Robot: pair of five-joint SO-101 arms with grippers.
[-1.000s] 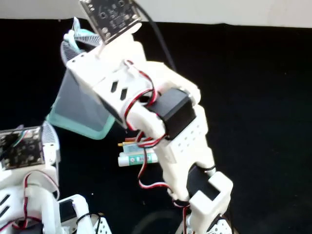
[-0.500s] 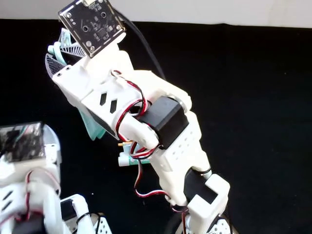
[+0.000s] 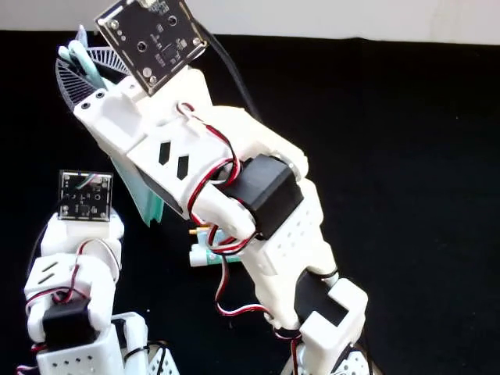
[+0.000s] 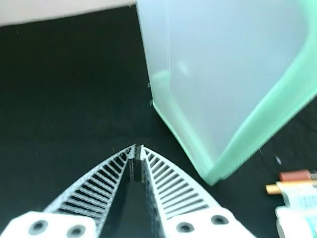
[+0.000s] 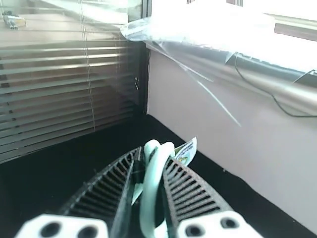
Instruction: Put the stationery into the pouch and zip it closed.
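Note:
My right gripper (image 3: 78, 61) is raised at the far left of the black table and is shut on the top edge of the pouch (image 3: 145, 205), a translucent case with mint-green trim that hangs below it, mostly behind the arm. In the right wrist view the gripper (image 5: 151, 154) pinches a pale green strip of the pouch (image 5: 150, 188). My left gripper (image 4: 137, 148) is shut and holds nothing, low over the table beside the hanging pouch (image 4: 223, 74). The stationery (image 3: 205, 253), a white tube and a brown-tipped pen, lies on the table under the right arm. It appears as the stationery (image 4: 297, 191) past the pouch's corner.
The left arm (image 3: 74, 266) stands at the near left with its camera board up. The right arm's body (image 3: 273, 211) crosses the middle of the table. A white wall (image 3: 351, 16) runs along the far edge. Black table (image 3: 414, 156) lies open to the right.
The right gripper has carried the pouch up and further left, so it now hangs edge-on. The left arm has come down and shifted forward at the near left.

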